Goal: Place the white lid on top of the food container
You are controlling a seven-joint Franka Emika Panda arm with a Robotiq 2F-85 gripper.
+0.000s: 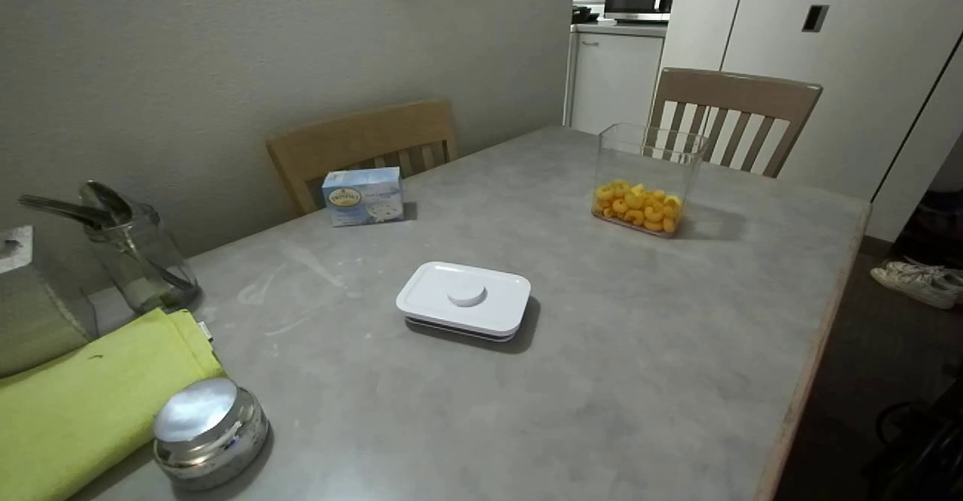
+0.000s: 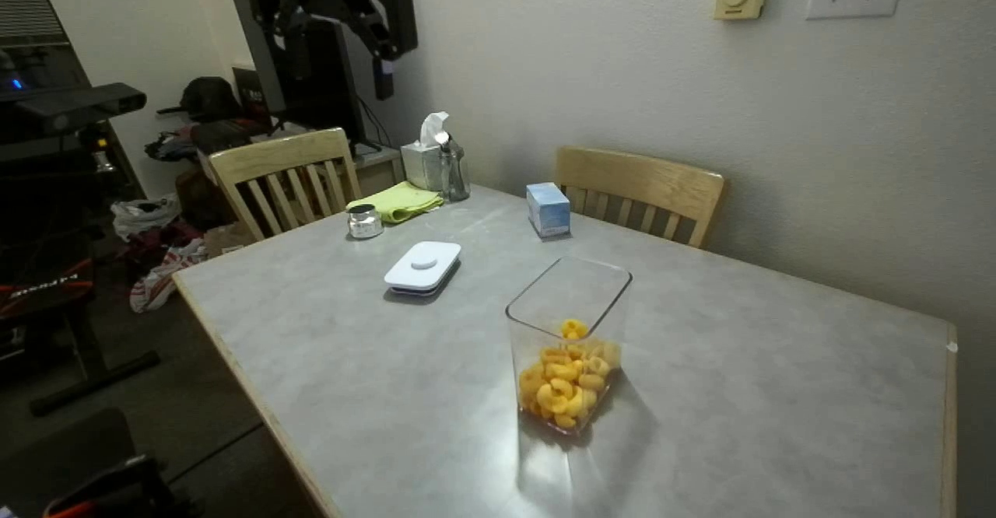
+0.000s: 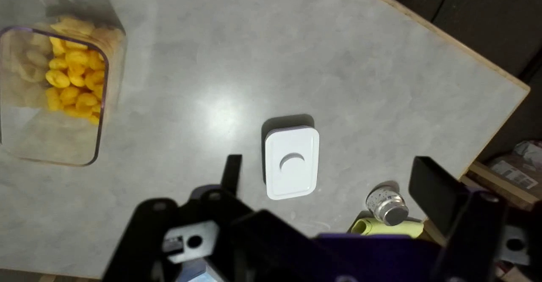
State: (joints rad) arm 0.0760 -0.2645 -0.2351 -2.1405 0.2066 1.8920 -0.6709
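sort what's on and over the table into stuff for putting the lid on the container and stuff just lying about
For the job:
white lid, not yet on
food container, open-topped
end effector, open and holding nothing

Just lying about:
tea box
shiny jar
yellow cloth
cutlery jar
tissue box

In an exterior view we look down across the table (image 1: 639, 381), silver jar (image 1: 211, 435) near; in an exterior view, facing roughly oppositely, food container (image 2: 537, 339) near. The wrist view looks down past the gripper (image 3: 327, 160) — all 3 share the white lid (image 3: 292, 165).
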